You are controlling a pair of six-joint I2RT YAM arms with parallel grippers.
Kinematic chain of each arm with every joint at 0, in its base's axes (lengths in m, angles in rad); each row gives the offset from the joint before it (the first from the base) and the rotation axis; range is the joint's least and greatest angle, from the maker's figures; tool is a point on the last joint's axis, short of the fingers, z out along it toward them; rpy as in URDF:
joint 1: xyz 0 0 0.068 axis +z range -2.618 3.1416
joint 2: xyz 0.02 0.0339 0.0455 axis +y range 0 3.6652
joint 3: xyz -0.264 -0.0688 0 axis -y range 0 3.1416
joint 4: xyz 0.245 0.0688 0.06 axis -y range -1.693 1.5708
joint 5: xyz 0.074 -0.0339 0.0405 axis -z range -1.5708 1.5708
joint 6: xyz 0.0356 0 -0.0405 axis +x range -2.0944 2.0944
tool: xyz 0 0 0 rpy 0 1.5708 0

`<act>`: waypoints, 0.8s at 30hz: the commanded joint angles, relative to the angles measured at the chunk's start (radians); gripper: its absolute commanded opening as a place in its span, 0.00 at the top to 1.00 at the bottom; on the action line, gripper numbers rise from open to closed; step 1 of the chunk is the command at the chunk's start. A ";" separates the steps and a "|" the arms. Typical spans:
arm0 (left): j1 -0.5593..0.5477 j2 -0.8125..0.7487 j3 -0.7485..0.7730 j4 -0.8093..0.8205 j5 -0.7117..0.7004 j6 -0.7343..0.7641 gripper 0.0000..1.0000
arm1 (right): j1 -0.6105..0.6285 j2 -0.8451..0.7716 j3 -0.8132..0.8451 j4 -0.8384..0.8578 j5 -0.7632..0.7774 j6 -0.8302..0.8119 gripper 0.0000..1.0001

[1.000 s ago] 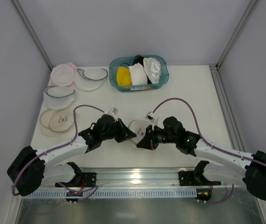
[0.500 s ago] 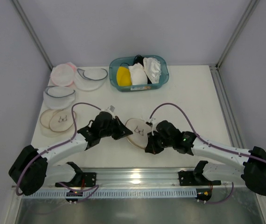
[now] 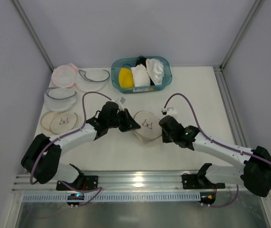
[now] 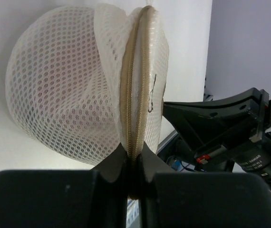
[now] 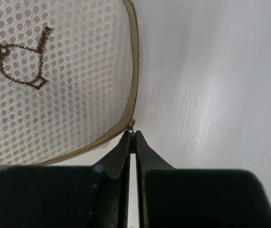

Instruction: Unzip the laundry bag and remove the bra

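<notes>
The laundry bag (image 3: 148,127), white mesh with a tan rim and a dark bra drawing, lies mid-table between both arms. My left gripper (image 3: 131,126) is shut on the bag's tan zipper rim (image 4: 134,137) at its left side. My right gripper (image 3: 163,127) is shut on the zipper pull (image 5: 132,127) at the bag's right edge. In the left wrist view a pinkish shape, the bra (image 4: 59,95), shows faintly through the mesh (image 4: 54,85). In the right wrist view the bag's face (image 5: 54,76) shows the drawing, and the zipper looks closed along the rim.
A teal basket (image 3: 165,83) at the back holds a yellow bra (image 3: 125,77) and white bras (image 3: 140,75). At the left lie a pink mesh round (image 3: 63,75), blue-rimmed mesh rounds (image 3: 92,78) and tan-rimmed rounds (image 3: 59,122).
Both grippers and the bag moved away from the near edge toward the table's middle. The bag's round face still points up. The right gripper went from the bag's near side to its right edge.
</notes>
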State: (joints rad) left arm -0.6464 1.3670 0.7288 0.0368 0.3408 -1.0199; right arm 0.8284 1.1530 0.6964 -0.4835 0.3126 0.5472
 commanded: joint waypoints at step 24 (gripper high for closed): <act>-0.068 -0.367 -0.192 -0.048 -0.075 -0.215 0.00 | -0.028 -0.202 -0.086 0.420 -0.871 -0.098 0.96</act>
State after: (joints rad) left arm -0.6891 1.0122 0.5640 -0.0090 0.2718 -1.1511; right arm 0.7959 0.9482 0.6113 -0.2394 -0.2993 0.4465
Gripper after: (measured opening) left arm 0.994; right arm 0.050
